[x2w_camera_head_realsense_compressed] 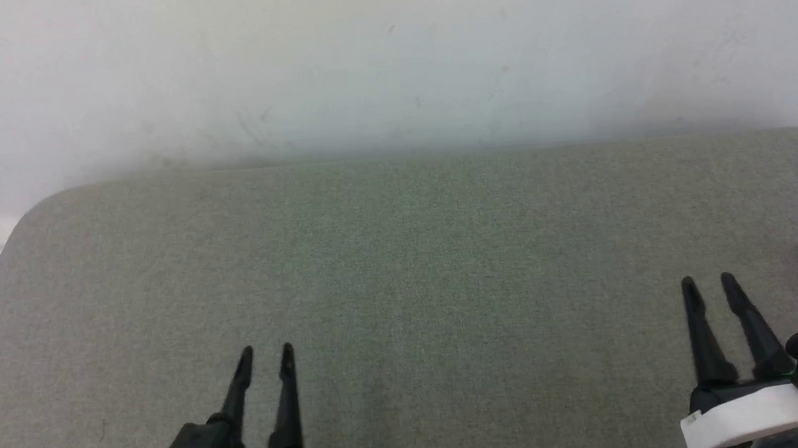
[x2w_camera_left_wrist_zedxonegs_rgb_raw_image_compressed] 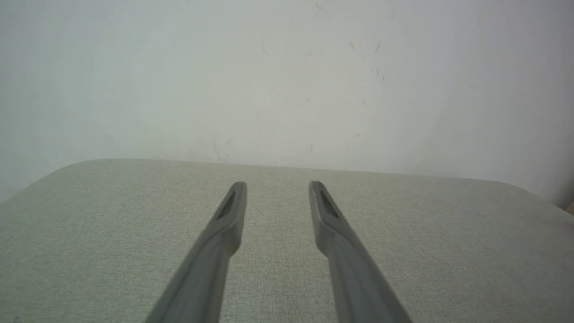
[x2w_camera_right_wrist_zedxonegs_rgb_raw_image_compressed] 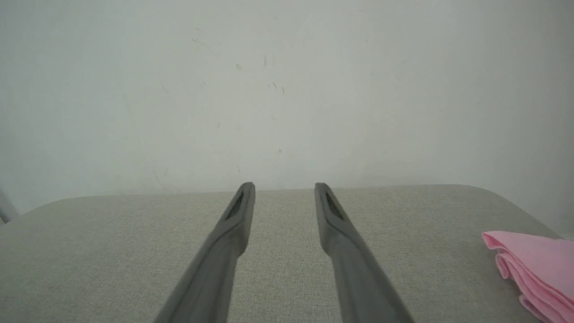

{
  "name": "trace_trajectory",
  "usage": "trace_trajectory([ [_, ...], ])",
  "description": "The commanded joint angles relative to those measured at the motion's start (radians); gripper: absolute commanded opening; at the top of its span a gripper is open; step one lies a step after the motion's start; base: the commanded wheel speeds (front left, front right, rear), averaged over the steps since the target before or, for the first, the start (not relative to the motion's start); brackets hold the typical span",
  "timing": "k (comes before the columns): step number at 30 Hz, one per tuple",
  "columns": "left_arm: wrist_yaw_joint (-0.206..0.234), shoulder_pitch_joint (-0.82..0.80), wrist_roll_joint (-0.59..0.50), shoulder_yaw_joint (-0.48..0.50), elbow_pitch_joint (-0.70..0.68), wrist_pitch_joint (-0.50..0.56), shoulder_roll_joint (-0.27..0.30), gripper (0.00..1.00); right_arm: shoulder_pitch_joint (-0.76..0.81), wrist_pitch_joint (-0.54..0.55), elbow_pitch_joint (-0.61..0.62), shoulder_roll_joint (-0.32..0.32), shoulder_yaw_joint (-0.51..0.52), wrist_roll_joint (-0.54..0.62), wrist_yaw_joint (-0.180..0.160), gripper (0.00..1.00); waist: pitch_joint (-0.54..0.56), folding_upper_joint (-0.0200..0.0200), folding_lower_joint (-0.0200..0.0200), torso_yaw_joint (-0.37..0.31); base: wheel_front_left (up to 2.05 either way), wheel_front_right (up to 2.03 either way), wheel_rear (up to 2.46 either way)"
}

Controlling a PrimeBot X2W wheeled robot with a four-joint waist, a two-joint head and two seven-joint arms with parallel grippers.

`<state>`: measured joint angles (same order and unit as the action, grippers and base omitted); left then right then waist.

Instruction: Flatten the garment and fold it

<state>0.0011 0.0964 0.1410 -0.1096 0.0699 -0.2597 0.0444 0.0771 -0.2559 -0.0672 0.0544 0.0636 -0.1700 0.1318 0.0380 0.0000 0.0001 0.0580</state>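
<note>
You have both arms idle over the near part of the table (x2w_camera_head_realsense_compressed: 401, 252). The left gripper (x2w_camera_head_realsense_compressed: 267, 352) hangs over the near-left part with its fingers spread and nothing between them. The right gripper (x2w_camera_head_realsense_compressed: 707, 279) is over the near-right part, likewise spread and empty. The garment (x2w_camera_right_wrist_zedxonegs_rgb_raw_image_compressed: 533, 264) lies at the table's right edge, near the right gripper but apart from it, and the frame cuts off much of it. What you can see is a compact pink stack of several layers with rounded fold lines, not a spread-out piece, so the folding looks done or close to it. The cropping stops you confirming that. If it is finished, nothing is left but to check the hidden part. If it is only a bundle, flattening and folding both remain. The stacked fold edges face the table's middle, and one corner points toward the far side. The visible stretch runs along the table's right edge, far to near, so the long axis probably lies that way. You cannot be sure while the rest is out of frame.
</note>
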Motion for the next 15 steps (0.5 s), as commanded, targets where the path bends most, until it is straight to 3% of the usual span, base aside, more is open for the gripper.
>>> trace_trajectory([
  [1, 0.0, 0.0, 0.0, 0.001, 0.0, 0.0, 0.0, 0.0, 0.0, 0.0, 0.0, 0.0, 0.0, 0.0, 0.0, 0.0, 0.0, 0.0, 0.0, 0.0, 0.0, 0.0, 0.0],
  [15, 0.0, -0.01, -0.015, 0.012, -0.007, 0.027, 0.0, 0.0, -0.008, 0.027, 0.007, 0.0, -0.007, 0.018, 0.0, 0.0, -0.004, 0.0, 0.0, -0.006, 0.0, 0.0, 0.0],
])
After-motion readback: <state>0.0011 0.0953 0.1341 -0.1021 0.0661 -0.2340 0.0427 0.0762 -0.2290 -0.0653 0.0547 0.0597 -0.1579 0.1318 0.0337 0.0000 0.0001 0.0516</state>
